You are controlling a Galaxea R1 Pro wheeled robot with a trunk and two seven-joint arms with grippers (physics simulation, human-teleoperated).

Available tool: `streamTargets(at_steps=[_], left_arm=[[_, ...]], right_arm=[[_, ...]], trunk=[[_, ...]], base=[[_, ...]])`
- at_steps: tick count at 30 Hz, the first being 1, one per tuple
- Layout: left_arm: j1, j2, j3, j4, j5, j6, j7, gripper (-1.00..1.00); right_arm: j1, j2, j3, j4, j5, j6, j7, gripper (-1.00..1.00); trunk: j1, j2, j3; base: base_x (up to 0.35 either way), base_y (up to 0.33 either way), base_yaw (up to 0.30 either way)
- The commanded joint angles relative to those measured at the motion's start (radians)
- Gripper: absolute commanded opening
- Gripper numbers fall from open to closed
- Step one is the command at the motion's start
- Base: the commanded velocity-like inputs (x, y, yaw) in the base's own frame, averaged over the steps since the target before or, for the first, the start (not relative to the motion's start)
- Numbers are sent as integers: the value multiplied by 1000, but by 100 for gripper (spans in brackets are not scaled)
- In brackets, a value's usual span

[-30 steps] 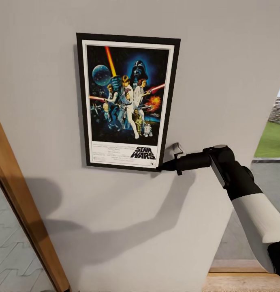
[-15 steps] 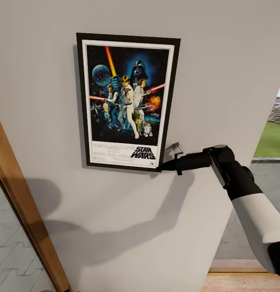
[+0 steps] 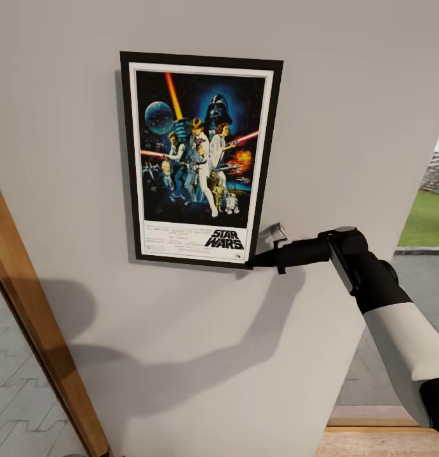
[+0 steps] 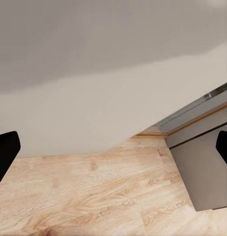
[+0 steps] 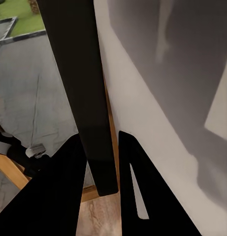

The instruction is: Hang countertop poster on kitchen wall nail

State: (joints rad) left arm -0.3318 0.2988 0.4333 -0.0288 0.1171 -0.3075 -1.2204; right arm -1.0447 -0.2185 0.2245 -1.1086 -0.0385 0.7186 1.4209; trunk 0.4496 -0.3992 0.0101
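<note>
Right arm [image 3: 397, 317] reaches forward to the wall [image 3: 346, 95]. Right gripper [image 3: 252, 259] is clamped on the poster [image 3: 199, 158] at its lower right corner; in the right wrist view its 2 fingers [image 5: 69, 196] pinch the black frame edge [image 5: 79, 73]. Poster sits upright and flat against the pale wall, "STAR WARS" lettering at its bottom. Left gripper [image 4: 113, 147] is spread wide over wood floor [image 4: 93, 196] beside a grey cabinet [image 4: 202, 167]. Wooden door frame [image 3: 35, 317] at the wall's left edge.
</note>
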Motion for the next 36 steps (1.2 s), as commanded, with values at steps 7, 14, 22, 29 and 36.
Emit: streamTargets(at_steps=[7, 14, 22, 29, 36], left_arm=[[0, 0, -8, 1, 10, -5, -2, 100], [0, 0, -8, 1, 10, -5, -2, 100], [0, 0, -9, 1, 10, -5, -2, 100], [0, 0, -8, 1, 10, -5, -2, 100], [-1, 0, -8, 1, 10, -5, -2, 100]], right_arm=[[-1, -1, 1, 0, -4, 12, 1, -100], [-1, -1, 1, 0, -4, 13, 1, -100], [-1, -1, 2, 0, -4, 13, 0, -100], [0, -1, 1, -2, -4, 13, 0, -100], [-1, -1, 1, -4, -4, 13, 0, -100]], trunk=[[0, -1, 0], [0, -1, 0], [0, -1, 0], [0, -1, 0], [0, -1, 0]], base=[[0, 0, 0], [0, 0, 0], [0, 0, 0], [0, 0, 0], [0, 0, 0]])
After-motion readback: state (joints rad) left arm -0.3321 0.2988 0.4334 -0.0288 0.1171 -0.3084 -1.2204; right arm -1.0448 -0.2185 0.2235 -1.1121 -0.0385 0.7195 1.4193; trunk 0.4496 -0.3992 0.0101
